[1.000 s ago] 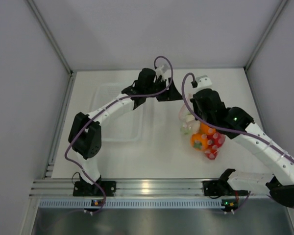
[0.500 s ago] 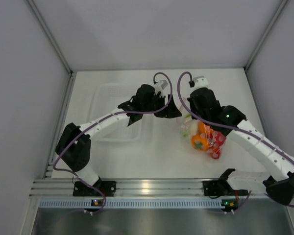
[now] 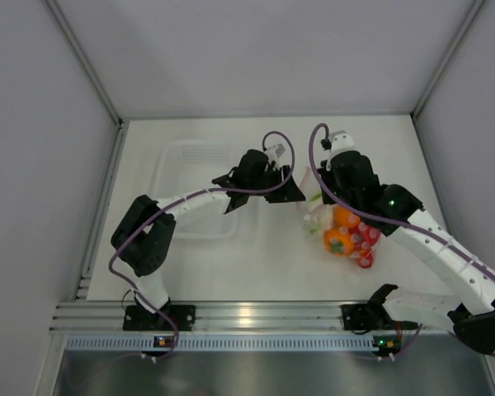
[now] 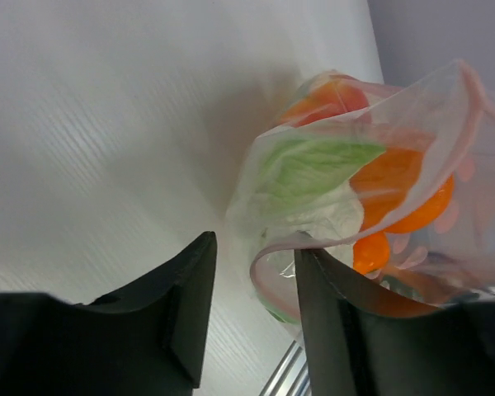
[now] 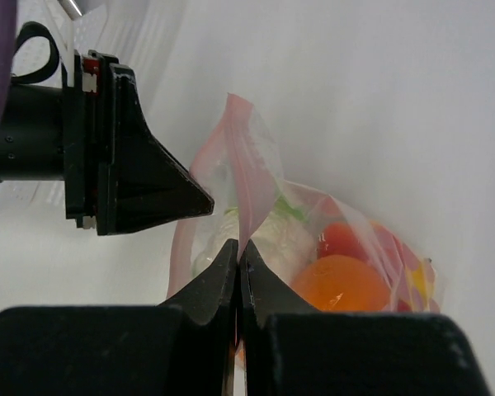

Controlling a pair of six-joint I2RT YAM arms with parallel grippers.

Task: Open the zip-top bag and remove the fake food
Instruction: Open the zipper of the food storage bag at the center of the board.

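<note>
1. The right fingers [image 5: 206, 289] are pressed together, pinching one lip of the zip-top bag [image 5: 260, 177] just below its pink strip and holding that lip upright.
2. The left fingers [image 4: 186, 305] are spread, with their tips at the bag's mouth. The other pink-edged lip curls into the gap beside one finger, with nothing clamped on it.
3. The mouth is partly parted. Inside is the fake food [image 4: 400, 194]: oranges, a white cauliflower with a green leaf, and red pieces.
4. The bag's full end rests on the tabletop [image 3: 256, 264], right of centre, beneath the right wrist.
5. A clear tray [image 3: 177, 165] sits to the left, and the left arm crosses over its right edge.
</note>
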